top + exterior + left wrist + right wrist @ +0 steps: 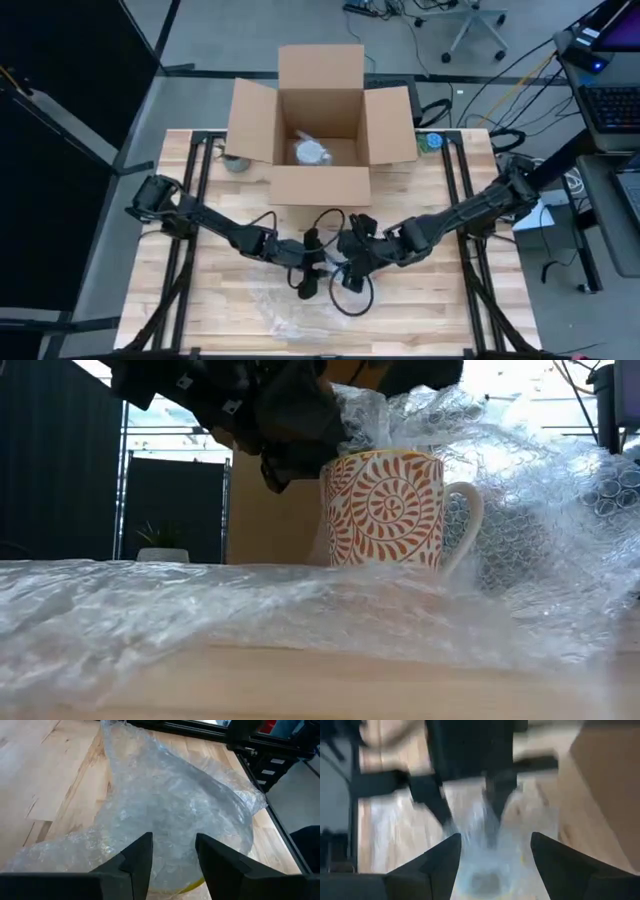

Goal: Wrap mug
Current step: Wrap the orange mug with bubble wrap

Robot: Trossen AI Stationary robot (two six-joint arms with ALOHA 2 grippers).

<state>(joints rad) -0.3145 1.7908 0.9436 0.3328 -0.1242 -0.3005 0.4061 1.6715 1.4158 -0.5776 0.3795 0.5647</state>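
Note:
A white mug (385, 510) with an orange swirl pattern stands upright on a sheet of clear bubble wrap (200, 610), its handle toward the low view's right. The wrap is drawn up over the mug's top and far side. From above, the wrap (290, 310) lies near the table's front edge and both grippers meet over its far part. My left gripper (172, 850) is open, its fingers just above the wrap-covered mug, whose yellow inner rim (192, 884) shows through. My right gripper (495, 852) is open too and faces the left one across the wrap. My left gripper points down at the wrap over the mug's top (170, 835) with a finger on either side of a hump of it; whether the fingers touch it cannot be told. My right gripper stands open over the wrap; the blurred wrist view shows no contact.
An open cardboard box (320, 130) stands at the table's far edge with a wrapped bundle (312, 152) inside. A small grey object (237, 163) lies left of the box and a green one (430, 142) lies right of it. Bare wood (200, 290) shows on both sides of the wrap.

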